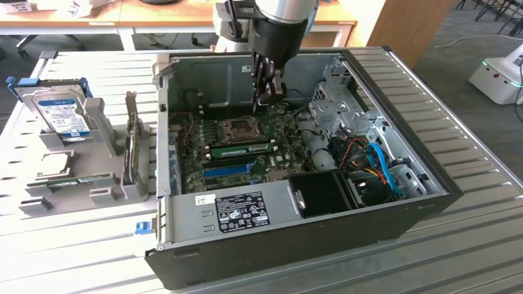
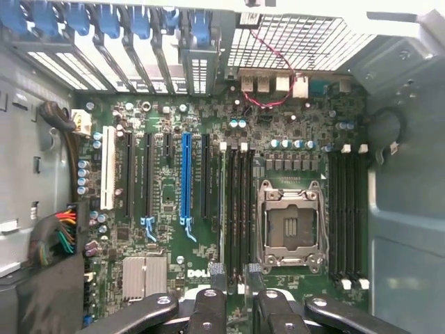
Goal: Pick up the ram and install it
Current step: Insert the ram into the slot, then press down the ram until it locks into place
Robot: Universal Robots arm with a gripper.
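Currently the ram [image 1: 241,149] sits edge-up in a mobo slot, just at 6 o'clock of the CPU socket [image 1: 242,128] in the exterior view. It's a long thin green stick w/ a pale sticker mid-length and dark chips either side, level along the slot. Jaws hang at 12 o'clock of the socket, apart, nothing between them, clear of the ram. In the wrist view the black fingers [image 2: 208,309] hover over the black slots beside the socket.

Writing: "DELL" logo [image 2: 200,273] in white on the board. The black label [image 1: 241,211] on the case's metal panel is too small to read. Same for the blue label on the hard drive [image 1: 61,113] in the grey rack [image 1: 98,122].

Room: the case [image 1: 425,184] lies open-side up on the slatted desk [image 1: 474,245], walls ringing the board. The blue slot strip [image 1: 226,169] is at 6 o'clock of the ram, near but apart. Cables & drive cage crowd 3 o'clock, and the rack stands apart at 9 o'clock.
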